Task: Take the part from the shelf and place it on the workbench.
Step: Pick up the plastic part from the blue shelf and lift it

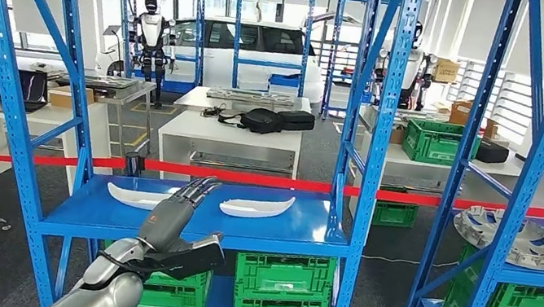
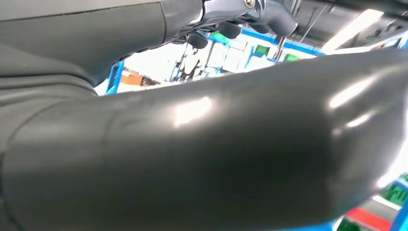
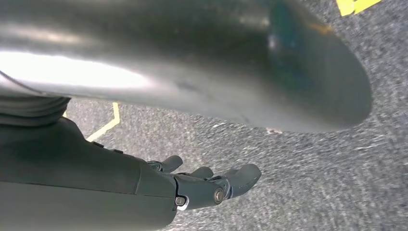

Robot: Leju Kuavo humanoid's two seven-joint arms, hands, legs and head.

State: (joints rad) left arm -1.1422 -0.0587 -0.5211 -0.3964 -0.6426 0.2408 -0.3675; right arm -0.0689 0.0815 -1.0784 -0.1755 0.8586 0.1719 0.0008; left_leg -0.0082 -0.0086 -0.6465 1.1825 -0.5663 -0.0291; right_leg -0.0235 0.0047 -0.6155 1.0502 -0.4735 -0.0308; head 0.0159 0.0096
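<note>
Two white curved parts lie on the blue shelf board (image 1: 297, 236): one (image 1: 132, 196) on the left, the other (image 1: 256, 205) toward the middle. My left hand (image 1: 174, 216) is raised in front of the shelf edge. Its fingers are stretched out and its thumb spread, and the fingertips (image 1: 204, 186) reach over the gap between the two parts without holding anything. In the left wrist view the thick thumb (image 2: 216, 154) covers most of the picture. My right hand (image 3: 202, 185) hangs over grey carpet, fingers loosely apart and holding nothing.
Blue uprights (image 1: 374, 112) frame the shelf bay. Green crates (image 1: 281, 291) sit on the level below. Grey metal castings (image 1: 507, 236) lie on the right-hand shelf. Red barrier tape (image 1: 265, 179) runs behind, with white tables (image 1: 230, 135), a white car and another humanoid robot (image 1: 152, 40) beyond.
</note>
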